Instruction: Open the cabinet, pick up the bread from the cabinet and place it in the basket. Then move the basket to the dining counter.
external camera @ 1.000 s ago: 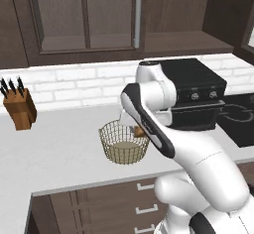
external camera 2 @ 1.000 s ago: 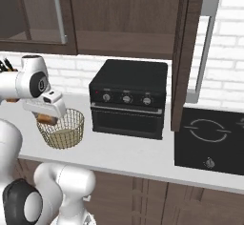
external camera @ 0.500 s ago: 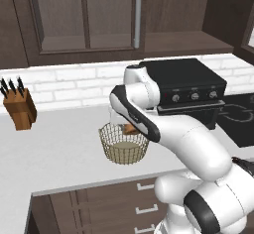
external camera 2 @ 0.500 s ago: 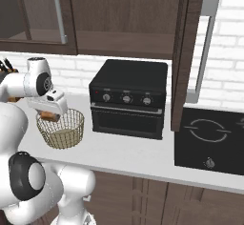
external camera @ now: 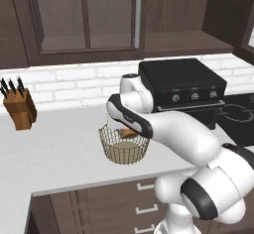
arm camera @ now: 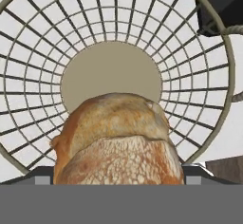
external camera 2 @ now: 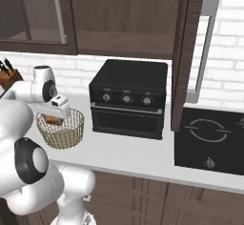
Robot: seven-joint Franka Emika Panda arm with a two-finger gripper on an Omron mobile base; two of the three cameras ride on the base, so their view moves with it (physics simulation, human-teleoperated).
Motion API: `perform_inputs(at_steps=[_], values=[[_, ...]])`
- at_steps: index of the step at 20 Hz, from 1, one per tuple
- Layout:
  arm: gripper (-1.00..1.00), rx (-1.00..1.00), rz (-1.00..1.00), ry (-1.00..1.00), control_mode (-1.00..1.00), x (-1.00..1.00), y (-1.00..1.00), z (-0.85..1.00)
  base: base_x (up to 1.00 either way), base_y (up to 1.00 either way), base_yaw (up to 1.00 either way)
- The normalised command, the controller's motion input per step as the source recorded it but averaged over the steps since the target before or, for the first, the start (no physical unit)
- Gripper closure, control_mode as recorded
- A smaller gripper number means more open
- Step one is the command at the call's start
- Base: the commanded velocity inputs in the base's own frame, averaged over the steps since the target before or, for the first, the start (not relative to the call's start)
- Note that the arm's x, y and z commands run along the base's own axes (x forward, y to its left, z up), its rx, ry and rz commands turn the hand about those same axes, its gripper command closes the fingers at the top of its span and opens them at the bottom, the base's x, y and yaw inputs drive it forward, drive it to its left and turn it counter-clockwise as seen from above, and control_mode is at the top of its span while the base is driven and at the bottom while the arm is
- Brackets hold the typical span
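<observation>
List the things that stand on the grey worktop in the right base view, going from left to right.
Knife block → basket → black oven → black cooktop.

Grey worktop [external camera: 59,148] backed by white brick, carrying wire basket [external camera: 124,147], knife block [external camera: 23,110], black oven [external camera 2: 128,100]

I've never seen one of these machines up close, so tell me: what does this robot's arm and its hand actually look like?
The arm is glossy white, built of thick rounded segments linked by dark grey to black joint rings, with a round grey cap on one joint. Its wrist ends in a boxy white hand. The gripper has two small dark fingers. I can't make out any cables on it.
</observation>
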Motion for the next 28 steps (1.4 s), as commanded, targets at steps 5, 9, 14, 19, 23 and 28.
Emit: perform_inputs(at_steps=[5, 9, 14, 19, 23, 28], values=[[1.0, 0.0, 0.0, 0.0, -1.0, 0.38, 0.0, -0.2, 0.0, 0.0, 0.0], [1.0, 0.0, 0.0, 0.0, -1.0, 0.1, 0.01, -0.42, 0.0, 0.0, 0.0], [1.0, 0.0, 0.0, 0.0, -1.0, 0.04, 0.08, -0.41, 0.0, 0.0, 0.0], [1.0, 0.0, 0.0, 0.0, -1.0, 0.2, 0.0, -0.28, 0.0, 0.0, 0.0], [1.0, 0.0, 0.0, 0.0, -1.0, 0.24, 0.01, -0.27, 0.0, 0.0, 0.0], [1.0, 0.0, 0.0, 0.0, -1.0, 0.22, 0.01, -0.24, 0.0, 0.0, 0.0]])
